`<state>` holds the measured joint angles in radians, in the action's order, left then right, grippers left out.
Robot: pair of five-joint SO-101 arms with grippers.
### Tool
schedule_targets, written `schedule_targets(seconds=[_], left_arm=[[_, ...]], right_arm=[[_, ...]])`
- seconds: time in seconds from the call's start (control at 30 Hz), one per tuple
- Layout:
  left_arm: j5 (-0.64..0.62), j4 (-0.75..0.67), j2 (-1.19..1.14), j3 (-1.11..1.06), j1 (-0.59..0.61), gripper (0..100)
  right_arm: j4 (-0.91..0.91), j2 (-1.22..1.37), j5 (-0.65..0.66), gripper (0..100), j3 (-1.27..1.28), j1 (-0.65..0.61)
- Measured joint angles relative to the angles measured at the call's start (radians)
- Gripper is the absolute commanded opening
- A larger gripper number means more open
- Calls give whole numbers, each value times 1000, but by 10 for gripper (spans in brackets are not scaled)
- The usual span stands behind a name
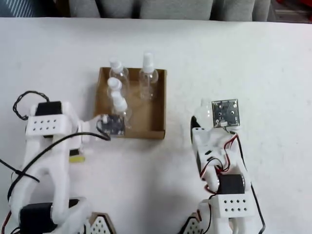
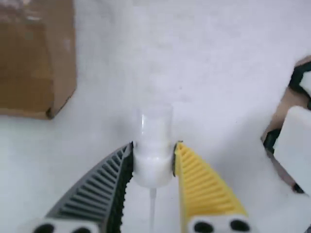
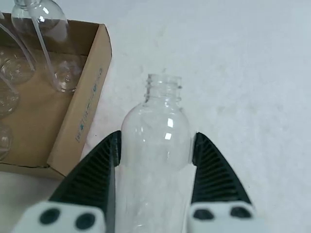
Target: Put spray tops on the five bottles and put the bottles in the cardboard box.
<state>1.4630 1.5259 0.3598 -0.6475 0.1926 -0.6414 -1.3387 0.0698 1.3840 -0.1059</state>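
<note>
A white table [image 1: 253,63] spreads wide under both arms, with a row of grey padded shapes [image 1: 170,7] just past its far edge. There is bare surface on the far side and out to the right. A shallow brown cardboard box [image 1: 146,119] sits near the middle, between the two arms. Four clear plastic bottles with white spray tops [image 1: 148,80] stand in its far and left parts, so the near right stretch of its floor is open. The left gripper [image 2: 153,145] hangs over bare table close to the box's near corner. Its grey and yellow fingers are closed narrowly on a white spray top [image 2: 154,167], pinching its collar from both sides. The clear cap points away from the wrist and the thin dip tube trails back between the fingers. The right gripper [image 3: 158,137] is over the table beside the box's right wall, with a strip of white between them. Its black fingers clasp the shoulders of a clear uncapped plastic bottle [image 3: 155,116], whose threaded neck is bare and points away from the wrist. Open table lies beyond the neck and to its right, while the box's cardboard wall rises close on the other side.
</note>
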Motion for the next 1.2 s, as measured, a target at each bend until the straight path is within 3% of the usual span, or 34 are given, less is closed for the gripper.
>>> schedule_targets(seconds=[0.33,0.53,0.77,0.97,1.2], left_arm=[[-628,5,-2,129,-15,53],[-941,8,-2,242,-17,53],[-1261,9,2,384,-31,19],[-1372,-49,193,374,-158,42],[-1390,-281,370,221,-273,40]], right_arm=[[0,0,0,17,23,-2],[0,0,8,18,64,-135],[0,0,229,17,138,-319],[0,0,272,16,140,-333],[0,-26,272,16,129,-305]])
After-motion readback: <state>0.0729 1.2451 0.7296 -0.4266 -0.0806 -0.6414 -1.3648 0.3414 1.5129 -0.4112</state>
